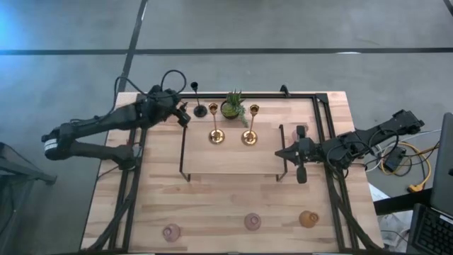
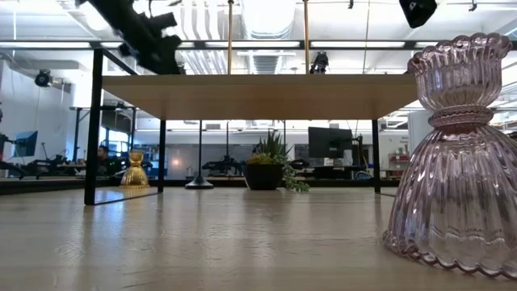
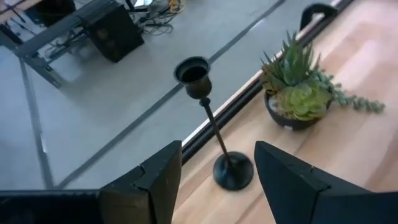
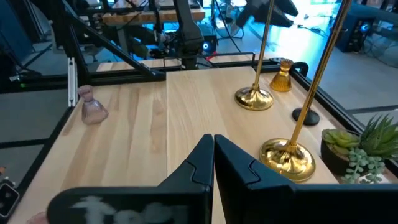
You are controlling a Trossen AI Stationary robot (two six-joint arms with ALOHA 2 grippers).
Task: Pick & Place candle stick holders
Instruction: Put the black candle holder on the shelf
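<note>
A slim black candle stick holder point(image 1: 200, 108) stands on its round base at the table's far edge, left of a small potted plant point(image 1: 233, 106). My left gripper point(image 1: 184, 115) is open just left of it. In the left wrist view the holder point(image 3: 214, 127) stands a little beyond the gap between the fingers, untouched. Two slim gold holders point(image 1: 216, 136) point(image 1: 248, 137) stand on a raised wooden shelf point(image 1: 226, 159). My right gripper point(image 1: 284, 153) is shut and empty at the shelf's right end, also shown in the right wrist view point(image 4: 213, 155). Two pink glass holders point(image 1: 171, 231) point(image 1: 253, 222) and an amber one point(image 1: 308, 219) stand along the near edge.
The shelf stands on thin black legs point(image 1: 185, 152). A black frame rail point(image 1: 322, 120) runs along the table's right side. In the low view a pink glass holder point(image 2: 452, 162) stands close at the right, and the shelf top point(image 2: 258, 95) spans the picture.
</note>
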